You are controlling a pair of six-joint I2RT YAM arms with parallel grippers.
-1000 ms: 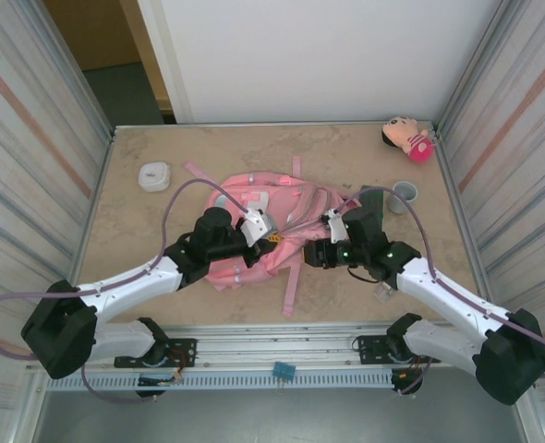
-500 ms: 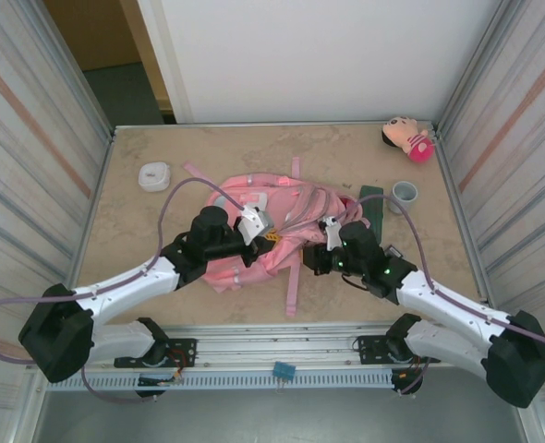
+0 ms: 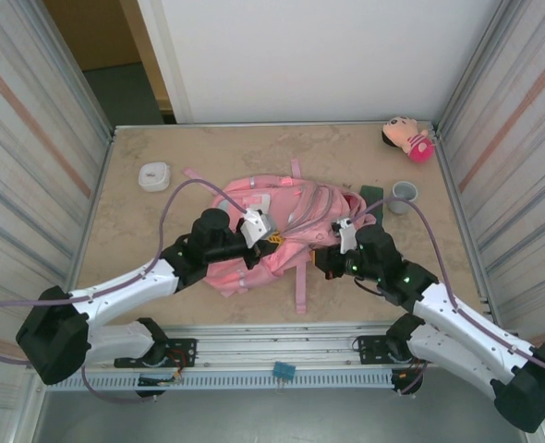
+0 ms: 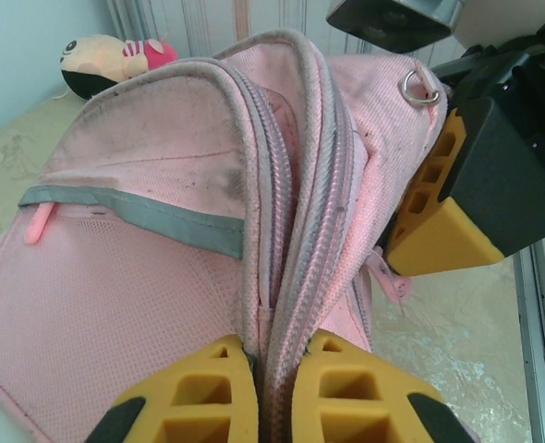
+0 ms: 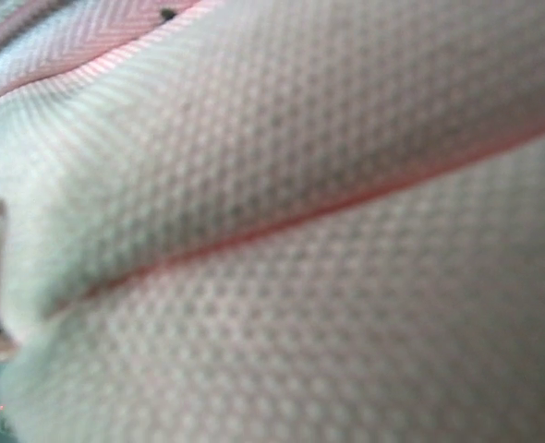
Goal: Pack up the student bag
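Note:
The student bag [image 3: 268, 214], a large pink backpack, lies mid-table with its zipped edges turned up between the two arms. My left gripper [image 3: 272, 239] comes in from the left; in the left wrist view its yellow fingers [image 4: 333, 383] are shut on the bag's [image 4: 152, 258] doubled zipper rim. My right gripper [image 3: 320, 259] is at the bag's near right side, shut on its fabric. One of its yellow fingers [image 4: 439, 217] presses against the bag's side in the left wrist view. Pale mesh fabric of the bag [image 5: 272, 221] lies blurred right against the right wrist lens, hiding those fingers.
A pink plush doll [image 3: 406, 137] lies in the far right corner, also seen behind the bag [image 4: 115, 57]. A grey cup [image 3: 404, 193] and a dark green item [image 3: 372, 195] sit right of the bag. A white round case [image 3: 153, 175] rests far left. Metal walls flank the table.
My right gripper has closed on the bag and drawn back toward the near right. The bag and its loose strap have shifted right with it. The left gripper keeps its hold.

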